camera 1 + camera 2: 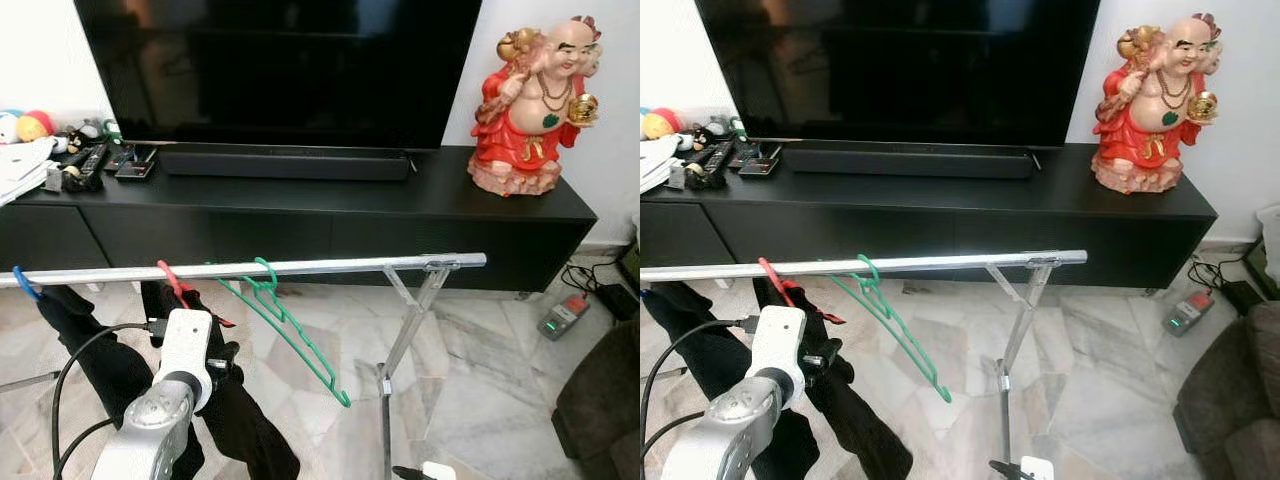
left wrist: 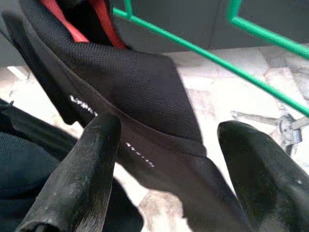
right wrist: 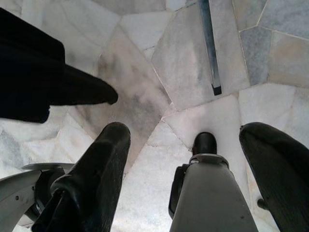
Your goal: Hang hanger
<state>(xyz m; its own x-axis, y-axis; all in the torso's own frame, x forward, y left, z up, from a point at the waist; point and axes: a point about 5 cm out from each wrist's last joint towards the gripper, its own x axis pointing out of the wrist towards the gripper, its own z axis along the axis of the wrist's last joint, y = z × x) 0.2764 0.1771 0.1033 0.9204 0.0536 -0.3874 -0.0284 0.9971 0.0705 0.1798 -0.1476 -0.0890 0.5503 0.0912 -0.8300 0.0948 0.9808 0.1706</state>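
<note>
- The left arm (image 1: 150,420) reaches up from the near left edge, with its left end effector (image 2: 166,145) raised against the black clothes (image 1: 235,420) hanging from the rail. In the left wrist view its two black fingers (image 2: 82,169) stand well apart with nothing between them — the black cloth hangs just beyond their tips.
- The right end effector (image 3: 188,169) hangs low over the marble floor (image 3: 145,96); its fingers are spread wide and hold nothing.
- A silver rail (image 1: 300,266) of a drying rack runs across the view from the left edge to about the right-hand third, held up by slanted metal legs (image 1: 405,330).
- On the rail, from left to right: a blue hanger hook (image 1: 24,283) at the far left, a red hanger (image 1: 175,285) carrying the black clothes, then the green hanger (image 1: 285,325).
- The green hanger is hooked over the rail near its middle, bare, and tilted so that its long arm slopes down towards the right.
- Beyond the rack stands a low black TV cabinet (image 1: 300,215) with a big dark television (image 1: 280,70) and a sound bar (image 1: 285,165) on it.
- On the cabinet's left end lie remotes (image 1: 90,165) and small toys (image 1: 25,125) — on its right end stands a red and gold statue (image 1: 535,105).
</note>
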